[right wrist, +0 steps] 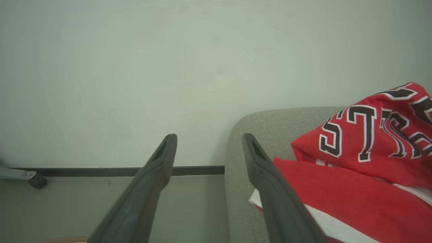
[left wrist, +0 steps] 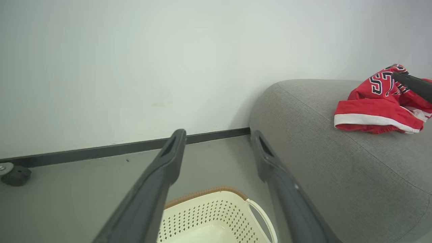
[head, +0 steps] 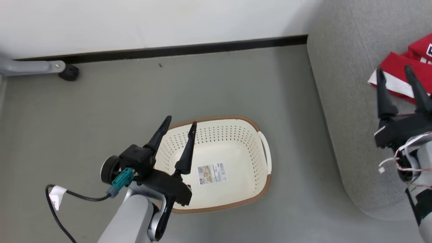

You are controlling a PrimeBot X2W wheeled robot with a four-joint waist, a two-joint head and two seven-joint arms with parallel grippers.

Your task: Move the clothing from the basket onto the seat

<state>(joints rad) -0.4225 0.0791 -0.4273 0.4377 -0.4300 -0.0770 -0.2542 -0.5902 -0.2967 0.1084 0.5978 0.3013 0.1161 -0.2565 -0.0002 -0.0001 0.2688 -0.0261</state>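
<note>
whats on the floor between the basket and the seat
Nothing: in the head view only a strip of bare grey floor separates the basket from the seat.

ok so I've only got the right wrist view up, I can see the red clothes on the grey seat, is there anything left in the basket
Observer: Nothing but a label sticker on the inner bottom of the basket.
Operator: And the other arm?
Observer: The left gripper hangs above the basket's left side, jaws open, holding nothing.
Operator: Where does the basket stand?
Observer: On the floor, left of the seat, with a gap between them.
</note>
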